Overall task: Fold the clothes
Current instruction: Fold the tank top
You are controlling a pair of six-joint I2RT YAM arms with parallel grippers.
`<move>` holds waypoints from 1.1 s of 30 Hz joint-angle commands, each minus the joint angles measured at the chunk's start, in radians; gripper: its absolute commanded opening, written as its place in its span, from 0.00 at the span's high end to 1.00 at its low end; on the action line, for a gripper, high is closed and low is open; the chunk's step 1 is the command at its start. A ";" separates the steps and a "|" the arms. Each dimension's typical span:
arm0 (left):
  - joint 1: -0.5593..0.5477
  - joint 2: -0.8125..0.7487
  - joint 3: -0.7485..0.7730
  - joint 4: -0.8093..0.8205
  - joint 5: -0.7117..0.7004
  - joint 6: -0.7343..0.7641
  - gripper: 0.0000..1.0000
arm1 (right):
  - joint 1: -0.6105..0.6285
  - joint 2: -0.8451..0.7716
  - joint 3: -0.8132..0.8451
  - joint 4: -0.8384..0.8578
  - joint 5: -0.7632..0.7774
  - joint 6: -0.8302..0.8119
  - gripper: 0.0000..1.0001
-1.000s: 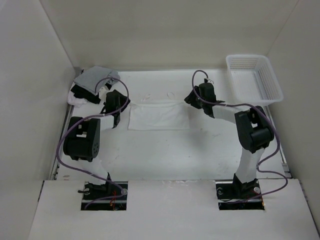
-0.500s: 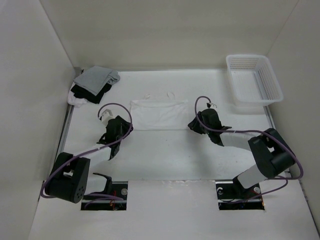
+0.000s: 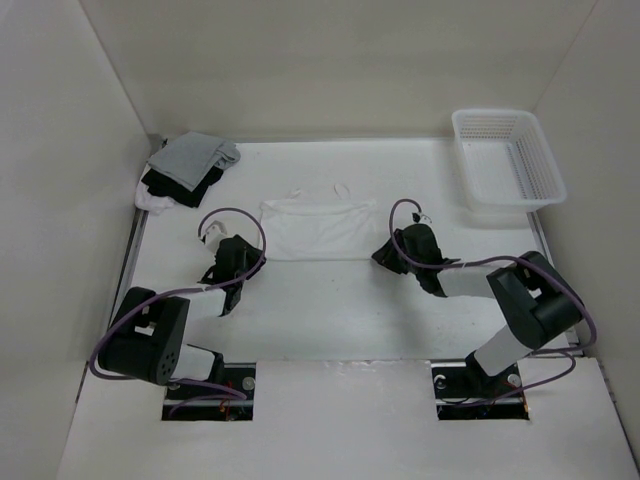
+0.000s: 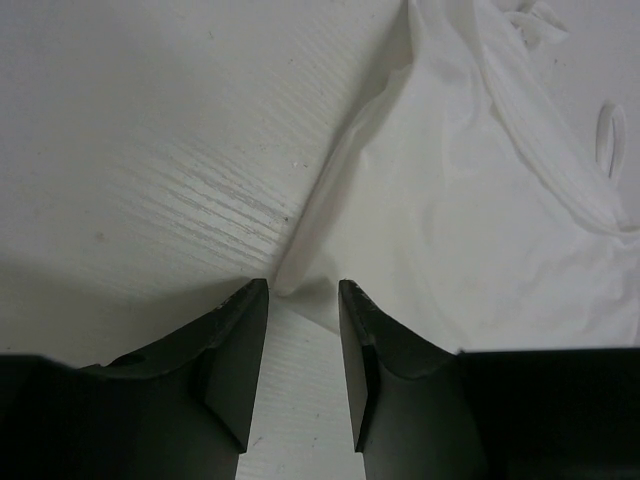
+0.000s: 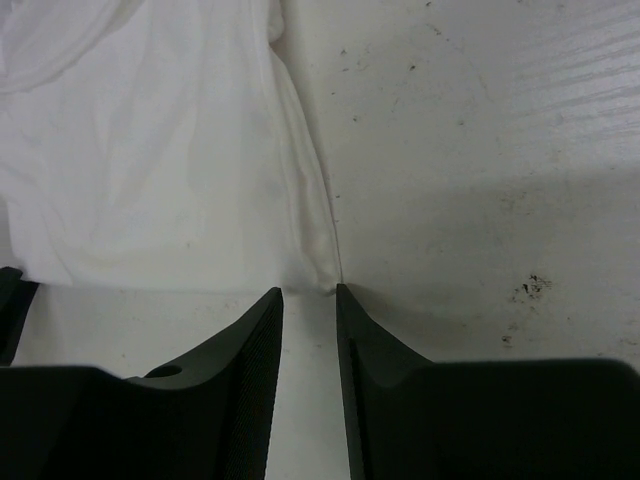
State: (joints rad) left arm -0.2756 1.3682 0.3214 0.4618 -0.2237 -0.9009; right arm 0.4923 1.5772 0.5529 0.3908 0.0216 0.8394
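While both arms reach low over the table [image 3: 330,320], near edge: the left arm [image 3: 150,335] and the right arm [image 3: 525,300] bend forward from their bases, each toward one near corner of the garment.
Left gripper [image 4: 297,292]: jaws parted by a narrow gap, with bare table showing between them and nothing clamped.
Garment against left gripper: its near left corner sits right at the fingertips, just ahead of the gap. Whether the cloth touches the fingers I cannot tell.
Right gripper [image 5: 308,292]: jaws likewise parted by a slim gap, holding nothing.
Garment against right gripper: its near right corner, a little rolled at the edge, ends just in front of the tips, in line with the gap.
Garment [image 3: 315,228]: white and thin, spread flat mid-table, lying between and beyond the two grippers. Its near hem runs across from one gripper to the other.
Straps [image 3: 343,189]: thin white loops lying on the table at the garment's far edge.
Pile [image 3: 185,168]: grey, black and white clothes heaped in the far left corner, well apart from the garment.
Basket [image 3: 508,160]: white mesh, in the far right corner, well apart from the garment.
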 commanded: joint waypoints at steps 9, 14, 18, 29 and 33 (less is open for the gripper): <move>0.005 0.019 0.001 -0.006 0.015 -0.012 0.84 | -0.001 0.060 0.031 0.085 -0.002 0.043 0.81; 0.003 0.028 0.010 0.003 0.015 -0.013 0.93 | 0.005 0.032 0.013 0.106 0.030 0.044 0.89; 0.002 -0.018 0.002 0.003 0.011 -0.012 0.96 | 0.005 -0.032 -0.010 0.100 0.057 0.027 0.94; -0.101 -0.669 0.063 -0.464 -0.015 0.022 0.99 | 0.163 -0.641 -0.094 -0.309 0.194 -0.066 0.97; -0.179 -0.917 0.186 -0.751 -0.121 0.069 0.99 | 0.324 -0.949 -0.010 -0.658 0.368 -0.069 0.96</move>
State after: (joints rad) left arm -0.4171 0.5636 0.4076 -0.0452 -0.2554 -0.8780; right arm 0.7403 0.7605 0.4759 0.0242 0.2253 0.7979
